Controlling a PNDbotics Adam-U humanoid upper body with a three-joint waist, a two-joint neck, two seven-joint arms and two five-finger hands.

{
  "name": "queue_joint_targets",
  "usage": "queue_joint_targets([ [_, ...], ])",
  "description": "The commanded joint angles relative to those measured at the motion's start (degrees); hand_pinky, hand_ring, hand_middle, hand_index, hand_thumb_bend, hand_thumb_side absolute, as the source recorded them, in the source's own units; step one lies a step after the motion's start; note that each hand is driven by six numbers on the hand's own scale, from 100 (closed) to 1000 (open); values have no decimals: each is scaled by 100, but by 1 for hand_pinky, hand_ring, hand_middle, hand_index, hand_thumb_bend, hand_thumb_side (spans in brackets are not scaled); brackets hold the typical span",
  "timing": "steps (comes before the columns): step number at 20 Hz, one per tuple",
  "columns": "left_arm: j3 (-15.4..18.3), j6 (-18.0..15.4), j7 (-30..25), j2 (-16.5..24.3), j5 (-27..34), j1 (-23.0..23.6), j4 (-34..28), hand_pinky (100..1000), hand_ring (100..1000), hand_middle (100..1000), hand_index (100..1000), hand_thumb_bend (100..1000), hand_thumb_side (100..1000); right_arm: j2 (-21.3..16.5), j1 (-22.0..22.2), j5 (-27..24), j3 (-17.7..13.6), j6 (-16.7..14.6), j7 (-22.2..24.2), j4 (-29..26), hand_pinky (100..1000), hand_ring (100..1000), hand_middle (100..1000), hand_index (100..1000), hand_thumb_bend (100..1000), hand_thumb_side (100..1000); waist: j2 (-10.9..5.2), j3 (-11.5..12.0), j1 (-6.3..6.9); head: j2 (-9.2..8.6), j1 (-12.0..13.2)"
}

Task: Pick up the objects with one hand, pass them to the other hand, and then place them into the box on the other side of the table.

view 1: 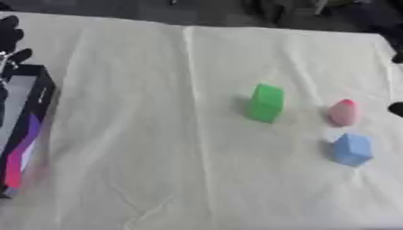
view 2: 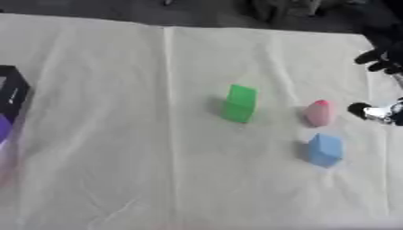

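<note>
We see three objects on the right half of the bench, none of them lifted yet: a green block standing upright nearest the middle, a pink rounded piece to its right, and a blue block just in front of the pink one. They sit near one another but apart, and nothing touches them. The box, dark-walled with a purple and pink side, stands at the left edge of the bench, well apart from all three; we cannot make out whether anything lies inside it. Our right hand shows at the right edge in the right eye view, near the pink piece but not touching it; it holds nothing that we can see, and its fingers are spread wide. Our left hand shows only as dark shapes at the upper left, above the box, and we cannot tell its finger state. We judge the task to be at its beginning for these three: each has yet to be picked up on the right, passed across to the left hand, and set into the box. The pink piece looks the likeliest first target, being nearest the right hand.
</note>
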Motion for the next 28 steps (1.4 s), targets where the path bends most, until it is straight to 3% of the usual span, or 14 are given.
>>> queue_joint_targets([
  [1,31,-2,-6,134,-34,-44,-48,925,1000,901,822,450,578,-263,-35,192,59,-95,294,-53,941,919,943,889,413,300,-110,-2,17,11,-52],
  [11,8,2,-34,110,-29,-63,-53,926,1000,901,822,449,579,-275,-198,464,410,-55,735,-53,935,903,925,898,442,271,-96,45,32,61,-183],
  [21,-9,6,-57,82,-22,-91,-62,926,1000,901,821,448,579,-107,-33,751,799,252,343,-53,895,825,829,841,482,254,-69,95,55,73,-226],
  [28,-23,10,-71,45,-14,-120,-71,927,1000,901,820,448,579,82,146,941,1045,440,-45,-53,890,822,831,843,500,248,-43,145,76,44,-250],
])
